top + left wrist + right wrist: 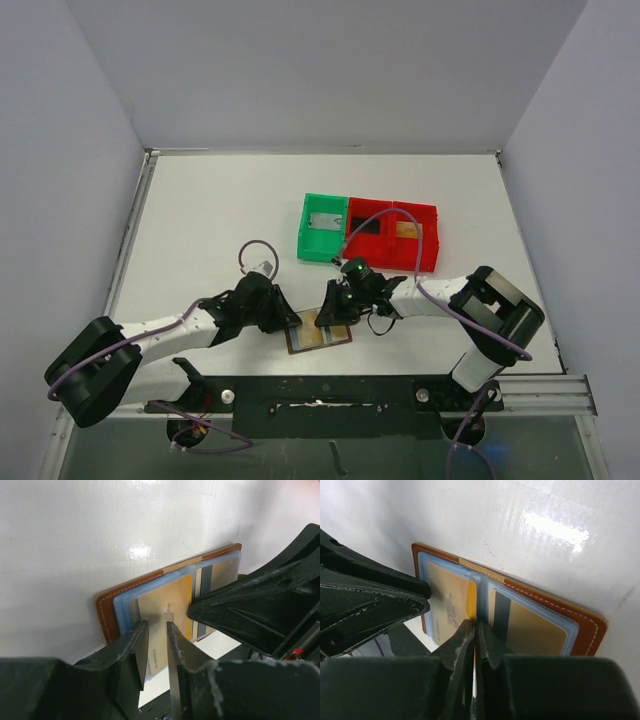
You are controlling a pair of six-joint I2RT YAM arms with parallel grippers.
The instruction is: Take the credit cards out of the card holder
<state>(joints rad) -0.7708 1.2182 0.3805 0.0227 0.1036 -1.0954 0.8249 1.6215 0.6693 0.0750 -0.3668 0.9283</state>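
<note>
Left gripper [157,626]: your two fingers stand a narrow slit apart at the edge of the card holder's left half. The orange-edged card [162,615] shows in the slit. You cannot tell whether the fingers pinch it or only sit over it.
Card holder [104,611]: you have one, brown with white stitching. It lies unfolded and flat on the table [220,220] near the arm bases, between your two grippers. Two clear blue-tinted sleeves face up, one on each half.
Cards in the holder: you can count two. The orange-edged card sits in the left sleeve. The striped card [530,625], gold with one dark band, sits in the right sleeve.
Right gripper [475,625]: your fingers are pressed almost flat together at the centre fold, with a thin orange sliver caught between them at the orange-edged card's inner edge.
Trays: you have three joined in a row farther back, well apart from the holder. From left to right they are the green tray [305,230], the first red tray [368,206] and the second red tray [430,240].
Cards in the trays: there are three, one in each tray. The grey card [323,222] is in the green tray, the black card [365,226] in the first red tray, and the golden-orange card [405,231] in the second red tray.
Card count: you can see five in all.
</note>
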